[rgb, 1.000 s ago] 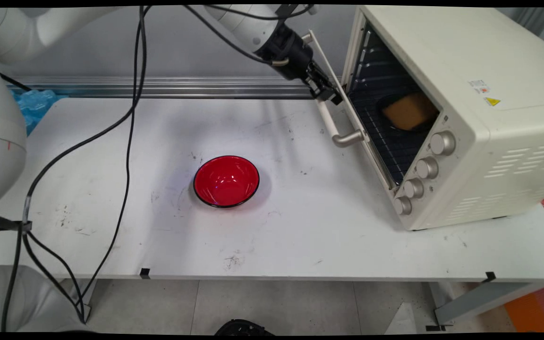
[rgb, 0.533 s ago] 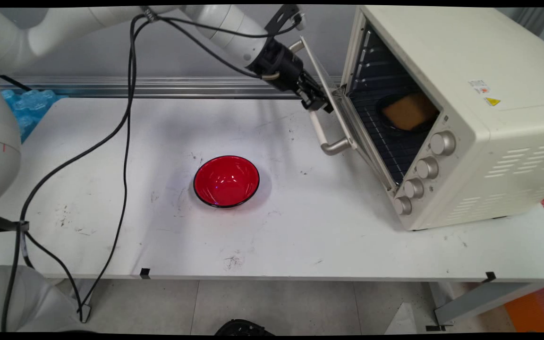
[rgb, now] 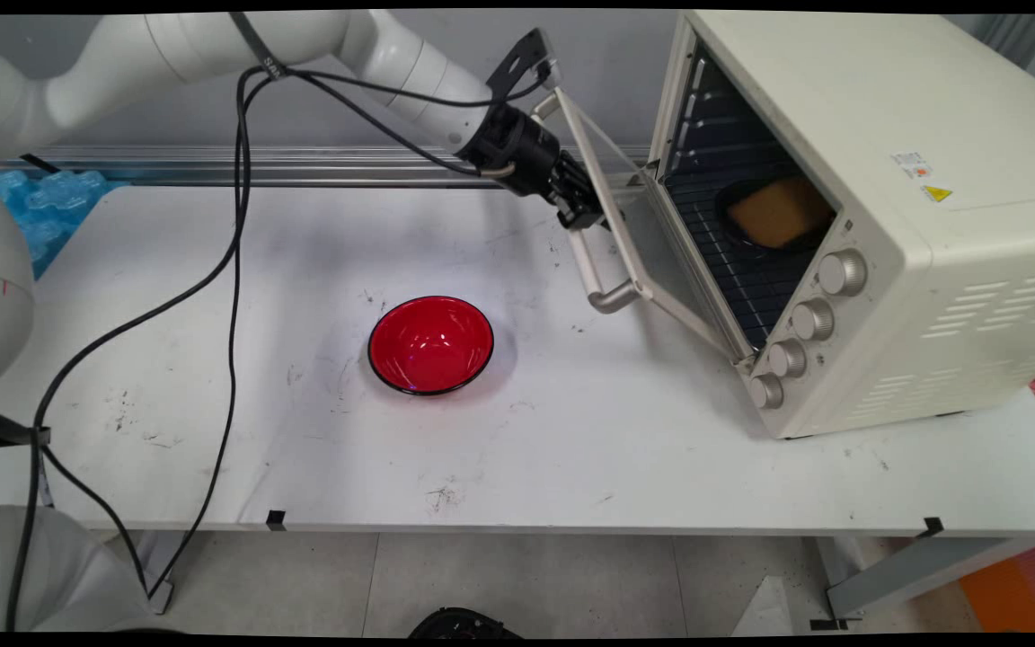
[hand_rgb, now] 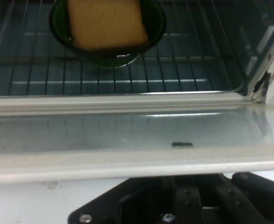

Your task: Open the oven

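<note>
A cream toaster oven (rgb: 931,270) stands at the table's right, its glass door (rgb: 652,261) partly swung down. My gripper (rgb: 585,216) is shut on the upper part of the door's metal handle (rgb: 597,283). On the rack inside sits a dark dish (rgb: 774,216) with a tan slice of bread. In the hand view, the door's edge (hand_rgb: 127,163) crosses the frame just above my gripper's linkage (hand_rgb: 183,205), hiding the fingers. Beyond it lie the rack and the dish of bread (hand_rgb: 106,28). An empty red bowl (rgb: 430,345) stands mid-table, apart from the gripper.
Black cables (rgb: 234,270) hang from the arm across the table's left half. A blue crinkled object (rgb: 41,202) lies at the far left by the metal rail (rgb: 302,166). The oven's knobs (rgb: 809,319) face the near side.
The gripper has moved left and down with the handle. The oven door has swung further open.
</note>
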Robot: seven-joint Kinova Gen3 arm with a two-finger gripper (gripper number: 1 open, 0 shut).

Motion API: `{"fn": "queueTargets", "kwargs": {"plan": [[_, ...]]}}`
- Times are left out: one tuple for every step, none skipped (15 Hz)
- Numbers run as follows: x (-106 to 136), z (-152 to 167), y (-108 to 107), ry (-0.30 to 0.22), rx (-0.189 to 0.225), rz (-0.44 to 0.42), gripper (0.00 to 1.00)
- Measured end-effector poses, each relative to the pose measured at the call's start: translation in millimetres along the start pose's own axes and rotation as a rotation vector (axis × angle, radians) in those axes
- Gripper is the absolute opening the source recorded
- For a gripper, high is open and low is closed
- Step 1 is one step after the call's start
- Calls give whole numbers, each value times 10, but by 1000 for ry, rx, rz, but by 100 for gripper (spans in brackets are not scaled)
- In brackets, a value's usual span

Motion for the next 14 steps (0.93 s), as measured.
{"fn": "queueTargets", "kwargs": {"plan": [[-44,13,-10,2,1,3,0],[-87,26,-20,3,2,6,0],[-126,34,-31,4,4,7,0],[-155,44,-40,5,4,9,0],[-186,52,-51,5,6,10,0],[-215,60,-61,5,7,12,0],[-245,68,-72,6,8,13,0],[-266,74,-80,6,9,14,0],[-303,87,-96,6,9,17,0],[-334,99,-112,6,10,19,0],[-369,111,-131,6,11,22,0],[-400,118,-148,6,12,25,0],[-417,123,-160,6,13,26,0],[-443,131,-180,6,14,28,0]]}}
